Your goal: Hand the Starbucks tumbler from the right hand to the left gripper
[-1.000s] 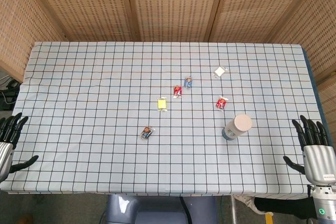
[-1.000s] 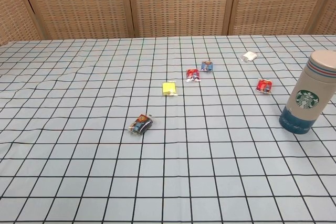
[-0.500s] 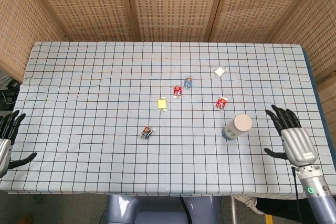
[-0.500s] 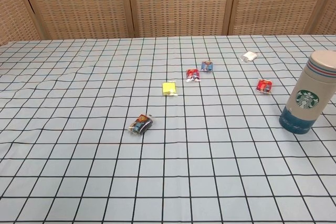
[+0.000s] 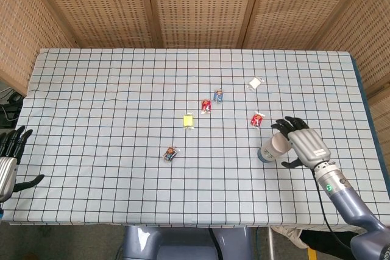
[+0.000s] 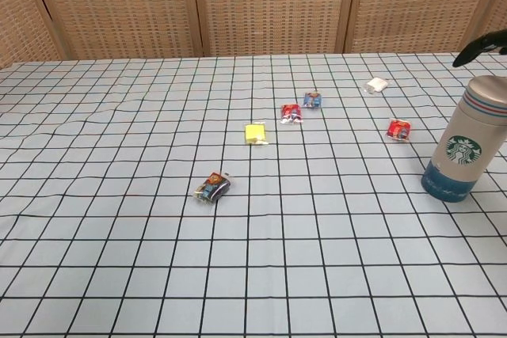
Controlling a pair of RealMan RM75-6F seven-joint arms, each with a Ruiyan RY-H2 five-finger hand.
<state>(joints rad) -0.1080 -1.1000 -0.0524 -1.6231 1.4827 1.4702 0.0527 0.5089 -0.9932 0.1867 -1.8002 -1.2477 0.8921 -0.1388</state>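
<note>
I see the tumbler (image 5: 275, 147) standing upright on the table (image 5: 109, 108), toward the right side and a few grid squares in from the near edge. In the chest view the tumbler (image 6: 466, 150) shows its cream body, striped band under the lid, green logo and blue base.

My right robot hand (image 5: 303, 141) is just beside the tumbler on its right, fingers (image 5: 284, 124) spread and reaching over the lid's far side, thumb out below. It holds nothing; from the head view I can't tell whether any finger touches the tumbler. In the chest view only one dark fingertip (image 6: 478, 43) pokes in at the top right corner, above the lid and clear of it.

My left robot hand (image 5: 10, 156) hangs at the table's near left corner, well apart from everything, fingers apart and empty.

Small packets are scattered over the checked cloth. A red packet (image 5: 257, 119) lies just beyond the tumbler. A white packet (image 5: 255, 82) is further back. A pair, one blue (image 5: 218, 95) and one red-and-white (image 5: 206, 106), sit near the middle, close together. A yellow packet (image 5: 188, 120) lies just left of them, and a dark packet (image 5: 170, 153) is nearer to me, left of centre.
</note>
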